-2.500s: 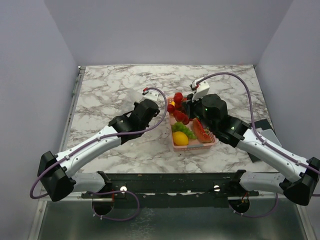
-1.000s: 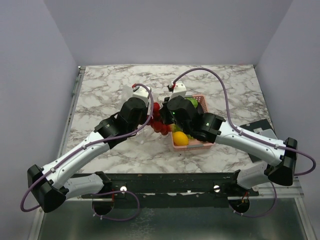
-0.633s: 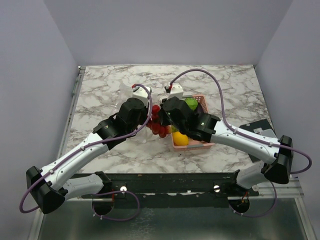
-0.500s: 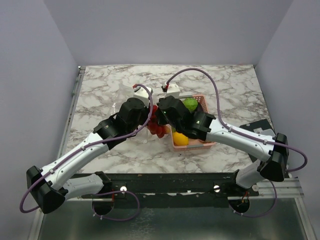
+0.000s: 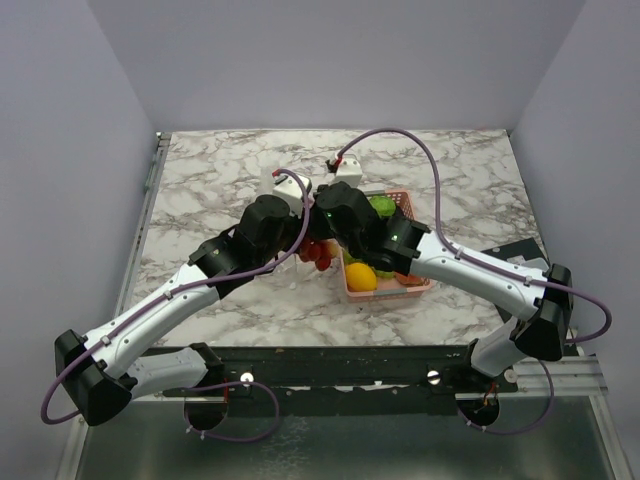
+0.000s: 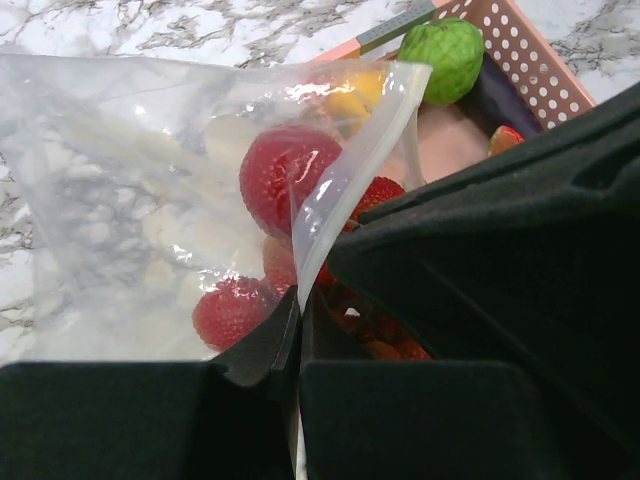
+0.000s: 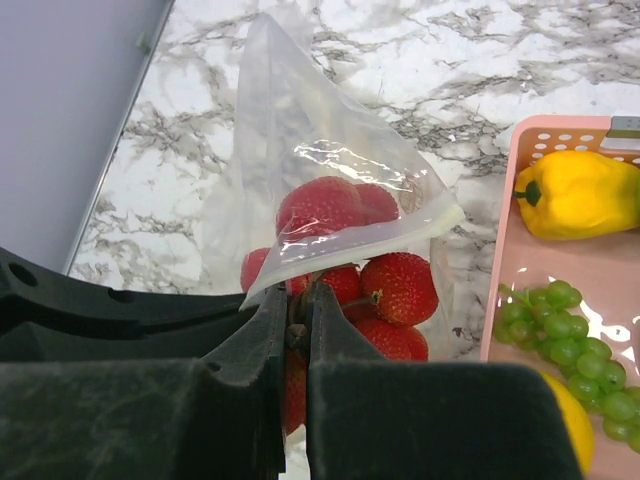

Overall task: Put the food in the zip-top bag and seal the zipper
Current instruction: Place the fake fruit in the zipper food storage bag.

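My left gripper point(image 6: 299, 305) is shut on the zipper strip point(image 6: 345, 180) at the mouth of the clear zip-top bag point(image 6: 130, 200) and holds it up and open. My right gripper point(image 7: 298, 300) is shut on the stem of the red strawberry cluster point(image 7: 400, 290), which sits partly inside the bag's mouth point(image 7: 370, 240). In the top view both grippers meet left of the pink basket, left point(image 5: 300, 240) and right point(image 5: 320, 240), with the red cluster point(image 5: 318, 255) below them. The bag is mostly hidden there.
The pink slotted basket point(image 5: 420, 285) stands right of the grippers. It holds a yellow lemon point(image 5: 361, 277), a round green fruit point(image 6: 443, 55), a yellow pepper point(image 7: 580, 190) and green grapes point(image 7: 560, 320). A dark plate point(image 5: 530, 262) lies at the table's right edge.
My right gripper has carried the red cluster leftward from above the basket to the bag's mouth. My left gripper has lifted the bag toward it. The cluster now sits partly inside the bag.
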Robot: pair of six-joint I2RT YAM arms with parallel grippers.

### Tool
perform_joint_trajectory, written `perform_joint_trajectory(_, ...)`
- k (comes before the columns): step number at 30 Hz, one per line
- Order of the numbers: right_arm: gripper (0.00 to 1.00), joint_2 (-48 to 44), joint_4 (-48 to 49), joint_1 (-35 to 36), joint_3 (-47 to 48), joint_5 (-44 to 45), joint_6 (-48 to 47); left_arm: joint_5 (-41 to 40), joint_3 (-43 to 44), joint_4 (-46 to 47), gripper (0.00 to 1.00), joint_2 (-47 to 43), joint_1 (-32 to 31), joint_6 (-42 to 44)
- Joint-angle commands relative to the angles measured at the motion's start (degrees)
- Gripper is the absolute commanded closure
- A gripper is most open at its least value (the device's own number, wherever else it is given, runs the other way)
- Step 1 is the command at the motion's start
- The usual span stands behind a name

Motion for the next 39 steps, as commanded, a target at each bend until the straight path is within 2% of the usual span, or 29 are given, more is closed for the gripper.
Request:
perform_joint_trajectory(1,0.99,-2.03,7.68,-0.74,-0.79,1.6,2.77,3.61,-0.49,1.13,1.0,0.25,0.16,0.68)
perform_joint_trajectory(16,0.99,-8.29,17.99,-2.48,-14.17,6.84,6.58,17.03,-0.91,3.44,1.0,-0.38,1.59,0.0)
perform_joint_trajectory(22,0.99,-11.55,21.56,-2.48,-20.81,1.5,6.11,24.98,-1.78,6.59,1.0,-0.84,5.91,-2.78)
perform_joint_trajectory(26,0.99,-11.72,21.96,-2.48,-23.27,-0.01,6.45,27.07,-1.96,7.38,1.0,-0.53,7.63,-3.67)
perform_joint_trajectory(34,0.99,-8.38,21.95,-2.45,-22.67,-1.0,4.91,30.63,-3.04,10.17,1.0,-1.55,8.99,-5.04)
perform_joint_trajectory(36,0.92,-6.96,19.88,-2.48,-20.94,-1.1,4.38,30.75,-3.34,10.72,1.0,-2.16,9.36,-5.16)
perform_joint_trajectory(39,0.71,-6.35,19.33,-2.4,-20.17,-1.18,3.43,30.68,-3.62,11.29,1.0,-2.91,9.83,-5.31)
